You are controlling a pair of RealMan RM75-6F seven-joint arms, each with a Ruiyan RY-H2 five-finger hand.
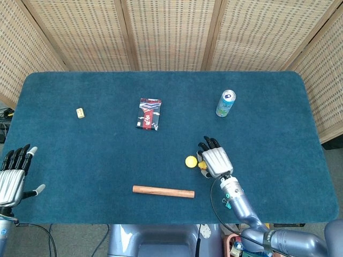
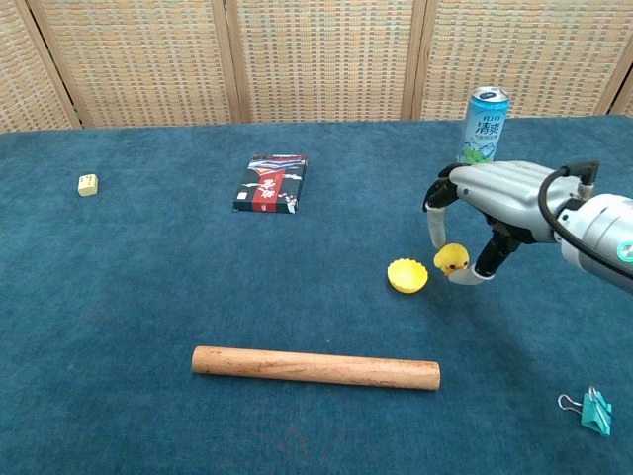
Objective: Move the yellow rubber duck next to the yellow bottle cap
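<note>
The yellow rubber duck [image 2: 453,260] is pinched in my right hand [image 2: 490,203], just above the blue cloth and right beside the yellow bottle cap [image 2: 406,275]. In the head view the right hand [image 1: 214,159] covers most of the duck [image 1: 203,165], which peeks out at its left edge, close to the cap [image 1: 191,161]. My left hand [image 1: 13,175] rests at the table's left front edge, fingers spread and holding nothing.
A wooden rod [image 2: 315,367] lies in front of the cap. A drink can [image 2: 483,124] stands behind the right hand. A dark card pack [image 2: 271,183], a small cream block [image 2: 88,184] and a teal binder clip [image 2: 594,411] lie on the blue table [image 2: 148,287].
</note>
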